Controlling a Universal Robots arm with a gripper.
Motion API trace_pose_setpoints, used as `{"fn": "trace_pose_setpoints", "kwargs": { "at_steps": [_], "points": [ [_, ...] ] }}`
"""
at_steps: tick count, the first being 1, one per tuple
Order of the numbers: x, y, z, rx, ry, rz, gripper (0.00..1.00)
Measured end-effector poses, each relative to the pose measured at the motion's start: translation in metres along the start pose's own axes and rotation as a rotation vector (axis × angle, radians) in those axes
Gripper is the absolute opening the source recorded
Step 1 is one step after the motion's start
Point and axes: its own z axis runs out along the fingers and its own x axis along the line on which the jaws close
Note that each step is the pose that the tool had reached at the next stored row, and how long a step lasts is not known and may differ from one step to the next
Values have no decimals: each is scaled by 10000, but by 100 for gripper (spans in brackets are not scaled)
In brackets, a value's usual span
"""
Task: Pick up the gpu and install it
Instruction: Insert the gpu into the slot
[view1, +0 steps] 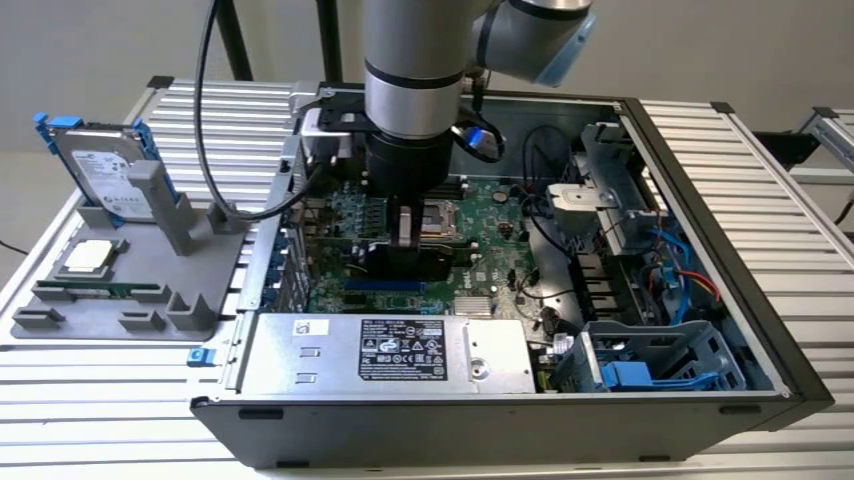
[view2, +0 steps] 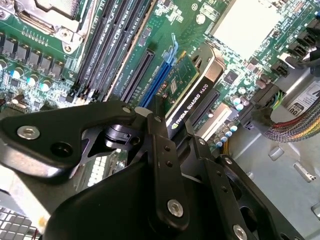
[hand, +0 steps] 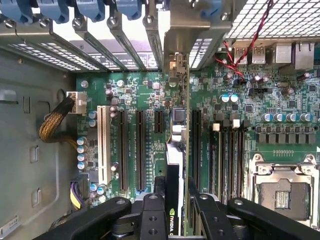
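The gpu (view2: 192, 87) is a green card with a black cover, standing on edge over the blue slot (view2: 150, 92) on the motherboard (hand: 145, 95). My gripper (view2: 170, 122) is shut on the card's upper edge, with one black finger on each side. In the first wrist view the gpu (hand: 176, 145) appears edge-on between the long black slots, held by the gripper (hand: 175, 192), and its silver bracket end (hand: 175, 65) reaches the case's rear openings. In the exterior view the gripper (view1: 400, 235) reaches down into the open case (view1: 747, 330) with the dark card (view1: 398, 268) below it. I cannot tell whether the card is seated.
A silver power supply (view1: 387, 350) lies along the case's near side. A drive cage (view1: 654, 365) with blue parts is at the exterior view's right. Memory slots (hand: 227, 155) and the processor socket (hand: 282, 192) flank the card. Outside the case, a grey fixture (view1: 120, 290) holds a hard drive (view1: 107, 170).
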Motion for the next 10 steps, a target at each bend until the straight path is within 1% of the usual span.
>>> {"fn": "trace_pose_setpoints", "kwargs": {
  "at_steps": [3, 6, 7, 10],
  "points": [
    [7, 15, 1, -7, 2, 0, 0],
    [12, 8, 2, -5, 1, 1, 0],
    [11, -3, 2, -7, 1, 1, 0],
    [10, -62, 1, -36, 1, -1, 0]
  ]
}}
